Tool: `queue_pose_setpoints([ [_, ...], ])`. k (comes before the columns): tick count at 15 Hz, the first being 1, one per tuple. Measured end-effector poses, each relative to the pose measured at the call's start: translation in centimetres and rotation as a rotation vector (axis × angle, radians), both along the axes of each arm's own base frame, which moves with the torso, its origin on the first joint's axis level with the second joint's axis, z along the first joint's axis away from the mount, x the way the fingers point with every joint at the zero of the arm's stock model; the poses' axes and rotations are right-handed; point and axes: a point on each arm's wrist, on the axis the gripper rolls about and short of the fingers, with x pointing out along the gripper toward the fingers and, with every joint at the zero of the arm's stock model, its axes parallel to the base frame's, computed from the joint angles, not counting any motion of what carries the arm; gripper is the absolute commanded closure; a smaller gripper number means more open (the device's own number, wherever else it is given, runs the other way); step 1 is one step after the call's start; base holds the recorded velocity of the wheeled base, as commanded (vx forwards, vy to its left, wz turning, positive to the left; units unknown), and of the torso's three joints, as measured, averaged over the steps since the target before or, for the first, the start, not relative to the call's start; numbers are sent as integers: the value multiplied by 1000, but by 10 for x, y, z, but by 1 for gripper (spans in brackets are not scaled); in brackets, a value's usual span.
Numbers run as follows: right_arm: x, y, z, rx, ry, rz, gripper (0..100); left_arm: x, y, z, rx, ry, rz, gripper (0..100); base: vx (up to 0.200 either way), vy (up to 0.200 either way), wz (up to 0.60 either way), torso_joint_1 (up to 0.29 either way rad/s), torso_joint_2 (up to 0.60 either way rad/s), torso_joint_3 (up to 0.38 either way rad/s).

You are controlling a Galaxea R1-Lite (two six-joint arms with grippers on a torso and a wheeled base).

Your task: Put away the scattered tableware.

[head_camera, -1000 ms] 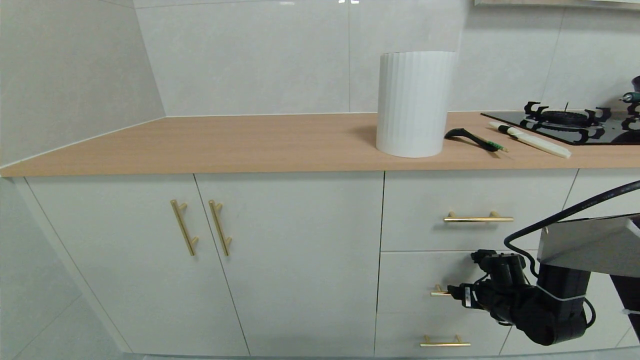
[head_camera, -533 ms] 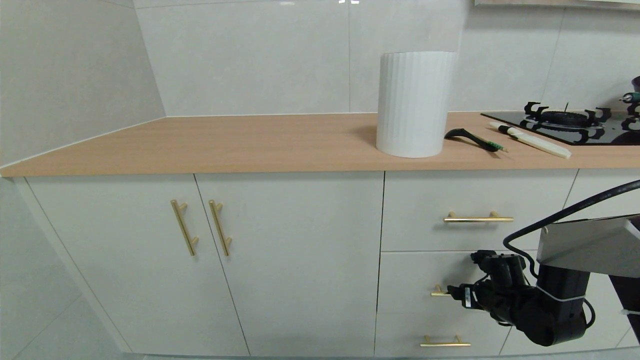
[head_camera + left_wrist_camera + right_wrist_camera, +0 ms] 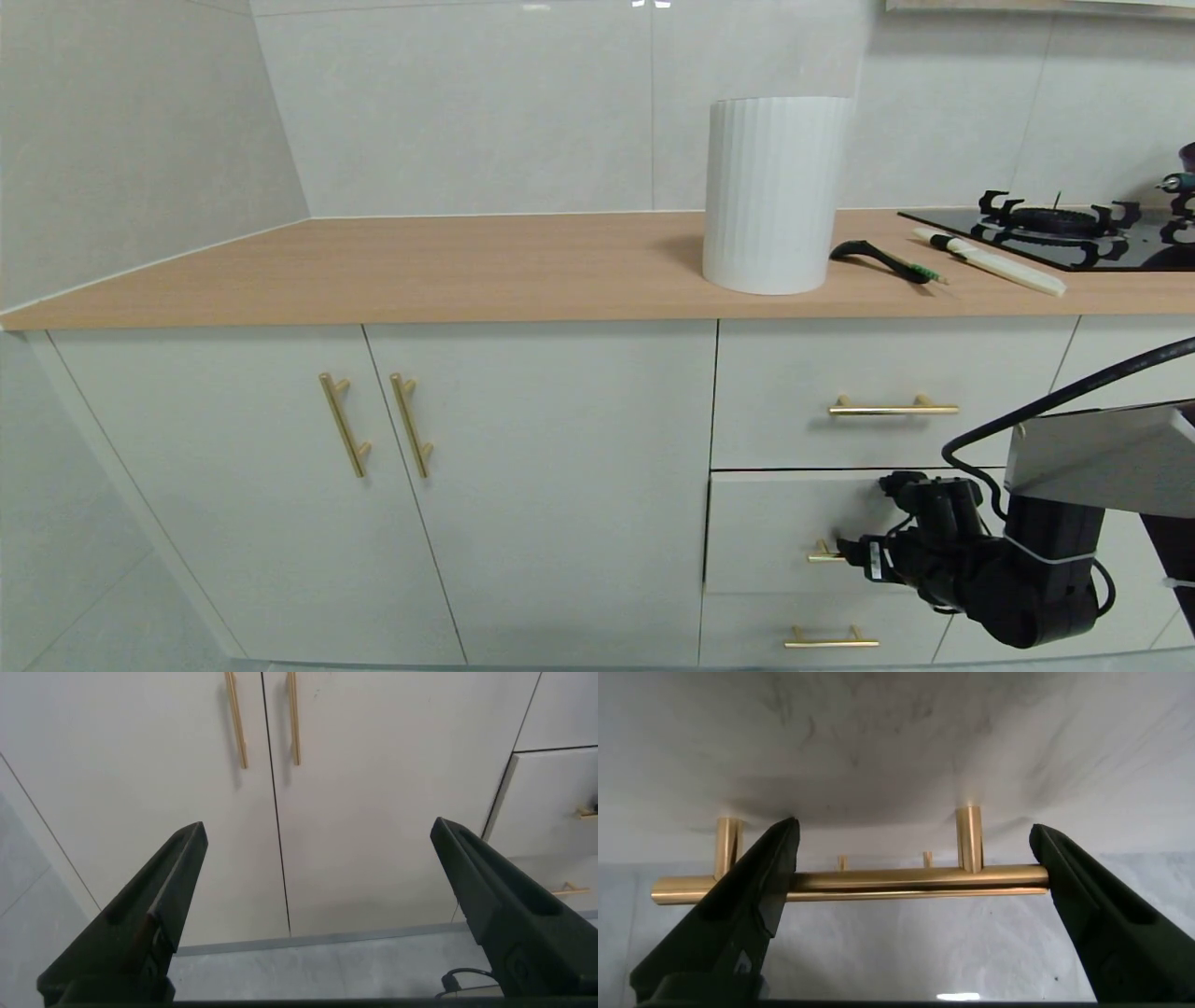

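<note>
Spoon (image 3: 882, 259) and knife (image 3: 990, 260) lie on counter (image 3: 467, 271), right of canister (image 3: 770, 196). Likely light, stiff, low-lying; pinch mid-handle. Right gripper (image 3: 912, 829) spread wide at bar (image 3: 850, 884) of ajar middle drawer (image 3: 784, 527). Wrist view shows bar unclamped; head view can't. Left gripper (image 3: 318, 849) wide, facing doors (image 3: 374, 784).

Right gripper (image 3: 845, 553): I am seeing it hanging at the middle drawer's gold handle (image 3: 826, 556).
Middle drawer (image 3: 784, 523): it is sitting slightly out from the cabinet front.
Table (image 3: 467, 266): it is carrying a white ribbed container (image 3: 773, 191), with a black spoon (image 3: 873, 257) and a white utensil (image 3: 994, 261) lying beside it.
</note>
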Motion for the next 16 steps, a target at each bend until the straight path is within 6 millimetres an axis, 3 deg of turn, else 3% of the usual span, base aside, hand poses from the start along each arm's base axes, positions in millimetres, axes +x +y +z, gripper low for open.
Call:
queue_pose_setpoints([
  [5,-27,-2,16,-17,50,16,0,0,0,0,0,0,0,0,0,0,0,0,0,0],
  [9,-49,7,52,-20,57,69,0,0,0,0,0,0,0,0,0,0,0,0,0,0],
  [13,-76,18,129,16,46,162,0,0,0,0,0,0,0,0,0,0,0,0,0,0],
  [16,-76,21,185,48,-90,187,0,0,0,0,0,0,0,0,0,0,0,0,0,0],
])
